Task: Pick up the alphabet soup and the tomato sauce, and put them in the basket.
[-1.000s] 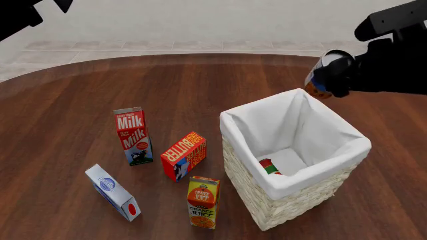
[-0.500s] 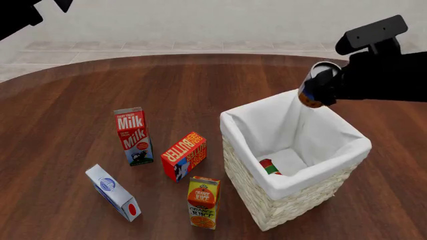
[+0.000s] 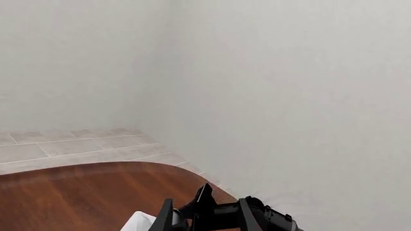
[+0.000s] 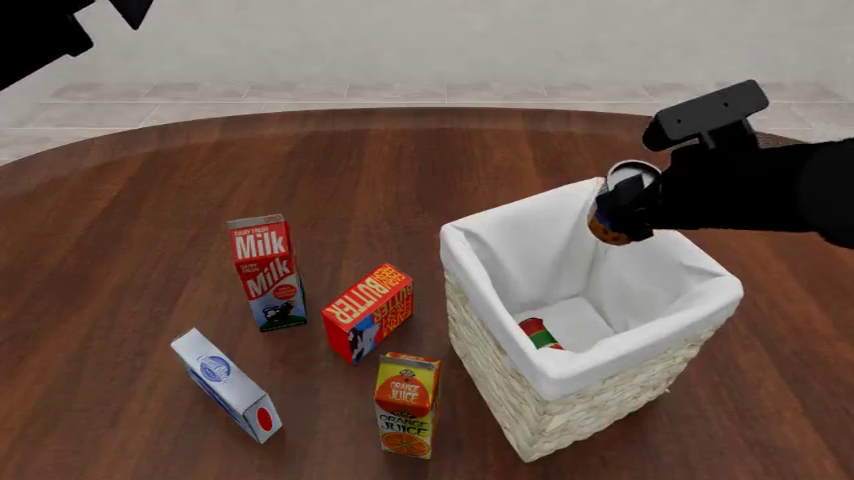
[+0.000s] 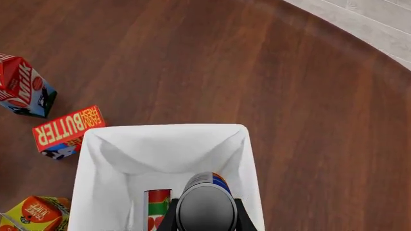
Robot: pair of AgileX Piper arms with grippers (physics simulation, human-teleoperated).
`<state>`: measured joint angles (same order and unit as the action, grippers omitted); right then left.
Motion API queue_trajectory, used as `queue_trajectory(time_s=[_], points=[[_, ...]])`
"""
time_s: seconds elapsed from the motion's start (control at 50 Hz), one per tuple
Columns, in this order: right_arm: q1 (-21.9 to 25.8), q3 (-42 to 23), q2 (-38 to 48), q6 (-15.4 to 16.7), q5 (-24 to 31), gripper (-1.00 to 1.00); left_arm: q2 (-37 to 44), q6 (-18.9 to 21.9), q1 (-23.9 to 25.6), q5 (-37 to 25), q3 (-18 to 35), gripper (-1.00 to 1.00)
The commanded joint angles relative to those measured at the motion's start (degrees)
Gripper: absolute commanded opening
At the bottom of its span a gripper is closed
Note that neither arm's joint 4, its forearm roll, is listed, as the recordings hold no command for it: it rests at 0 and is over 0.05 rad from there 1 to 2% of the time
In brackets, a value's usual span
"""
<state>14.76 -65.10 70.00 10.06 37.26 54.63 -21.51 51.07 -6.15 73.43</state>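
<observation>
My right gripper point(image 4: 625, 206) is shut on the alphabet soup point(image 4: 627, 181), a can with a silvery top and a blue and orange label. It hangs tilted just above the far right rim of the basket point(image 4: 534, 400). In the right wrist view the alphabet soup point(image 5: 206, 206) sits between my fingers, over the basket's white lining point(image 5: 167, 130). The tomato sauce point(image 4: 538, 332), red with green marks, lies on the basket floor; it also shows in the right wrist view as the tomato sauce point(image 5: 157, 206). Only a dark piece of my left arm point(image 4: 40, 35) shows in the front view; its fingers show in the left wrist view.
Left of the basket stand a milk carton point(image 4: 267, 272), a butter box point(image 4: 367, 312), an orange juice carton point(image 4: 407, 405) and a white and blue carton point(image 4: 227, 385). The left wrist view shows a wall, the table's edge and my right arm point(image 3: 231, 216).
My right gripper has carried the alphabet soup left and downward, from beyond the basket's far right corner to just over its opening. Nothing else has moved.
</observation>
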Motion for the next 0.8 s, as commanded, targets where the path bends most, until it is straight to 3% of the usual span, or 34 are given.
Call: queue_trajectory(time_s=[0.02, 0.8], points=[[-0.2, 2.5, 0.9, -1.0, -2.1, -1.00, 0.1, -0.1, 0.0, 0.3, -0.3, 1.00], [-0.4, 11.3, 4.2, -1.8, -8.7, -1.00, 0.6, -0.4, 0.0, 1.1, -0.9, 1.00]])
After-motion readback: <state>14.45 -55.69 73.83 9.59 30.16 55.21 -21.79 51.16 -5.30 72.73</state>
